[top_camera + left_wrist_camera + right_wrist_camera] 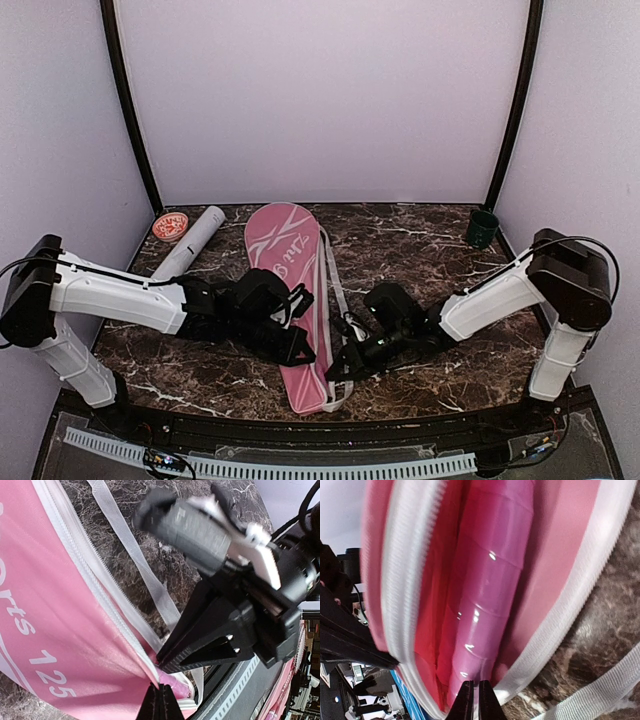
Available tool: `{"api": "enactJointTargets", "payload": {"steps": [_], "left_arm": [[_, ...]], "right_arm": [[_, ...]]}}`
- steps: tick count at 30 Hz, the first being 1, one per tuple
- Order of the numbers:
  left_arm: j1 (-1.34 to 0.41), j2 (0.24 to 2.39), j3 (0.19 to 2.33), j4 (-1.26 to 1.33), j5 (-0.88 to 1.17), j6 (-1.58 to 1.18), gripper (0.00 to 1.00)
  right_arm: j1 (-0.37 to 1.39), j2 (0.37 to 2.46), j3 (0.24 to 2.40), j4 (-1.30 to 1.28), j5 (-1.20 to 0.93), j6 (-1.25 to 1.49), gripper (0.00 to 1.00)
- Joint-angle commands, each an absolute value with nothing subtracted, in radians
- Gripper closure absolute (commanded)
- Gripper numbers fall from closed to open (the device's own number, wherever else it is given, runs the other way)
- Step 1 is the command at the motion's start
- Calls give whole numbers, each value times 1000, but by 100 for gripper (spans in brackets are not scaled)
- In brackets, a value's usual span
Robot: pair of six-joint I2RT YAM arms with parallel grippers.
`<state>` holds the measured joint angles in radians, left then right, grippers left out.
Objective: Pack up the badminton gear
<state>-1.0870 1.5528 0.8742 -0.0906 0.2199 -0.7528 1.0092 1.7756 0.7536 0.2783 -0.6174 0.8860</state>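
While left tool (160, 705) clamps pink bag (60, 605) edge, right tool (473, 700), closed, sits beside pink handle (490, 595).

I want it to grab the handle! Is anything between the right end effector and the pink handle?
Nothing visible. The shut right end effector sits right at the pink handle, which lies bare inside the open bag.

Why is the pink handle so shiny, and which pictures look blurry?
Right wrist view: light glints white off the glossy pink handle, and the bag's zipper smears with blur. Left wrist view: the right arm's grey part is blurry. Top view: sharp, evenly lit.
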Motion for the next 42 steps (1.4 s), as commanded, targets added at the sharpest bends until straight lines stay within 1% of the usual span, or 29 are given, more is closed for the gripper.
{"api": "enactJointTargets", "payload": {"steps": [1, 9, 14, 17, 21, 22, 23, 24, 25, 26, 27, 31, 32, 34, 36, 38, 40, 42], "left_arm": [[-1086, 1547, 877, -41, 248, -740, 100], [-1086, 1564, 868, 19, 285, -775, 100], [-1086, 1564, 851, 52, 299, -794, 100], [-1086, 1560, 845, 58, 301, -795, 100], [-1086, 1558, 840, 56, 299, -793, 100], [-1086, 1556, 838, 54, 299, -793, 100], [-1086, 1554, 836, 52, 296, -792, 100], [-1086, 1551, 835, 51, 293, -790, 100], [-1086, 1547, 834, 51, 290, -788, 100], [-1086, 1544, 834, 50, 285, -785, 100], [-1086, 1542, 836, 46, 281, -782, 100], [-1086, 1539, 842, 36, 283, -768, 100], [-1086, 1538, 845, 34, 283, -766, 100], [-1086, 1534, 845, 30, 285, -762, 100], [-1086, 1529, 844, 24, 282, -761, 100], [-1086, 1524, 840, 15, 276, -759, 100], [-1086, 1522, 836, 12, 273, -757, 100], [-1086, 1522, 831, 8, 273, -755, 100]], "right_arm": [[1035, 1754, 713, 245, -627, 858, 95], [1072, 1827, 781, 315, -688, 870, 94], [1072, 1857, 824, 313, -678, 854, 93], [1072, 1888, 841, 322, -679, 859, 89], [1072, 1947, 865, 303, -695, 854, 76], [1072, 1959, 868, 299, -698, 853, 73], [1072, 1971, 867, 299, -700, 853, 73], [1072, 1980, 866, 298, -699, 852, 76], [1072, 1988, 867, 296, -698, 852, 83], [1072, 1998, 868, 290, -699, 853, 93], [1072, 2005, 870, 290, -700, 850, 99], [1073, 2033, 888, 259, -684, 834, 100], [1072, 2044, 893, 252, -681, 833, 97], [1072, 2057, 893, 250, -681, 835, 81], [1072, 2059, 888, 249, -678, 837, 74], [1072, 2052, 887, 241, -670, 836, 65], [1072, 2042, 887, 236, -665, 832, 63], [1072, 2020, 884, 235, -659, 830, 65]]}}
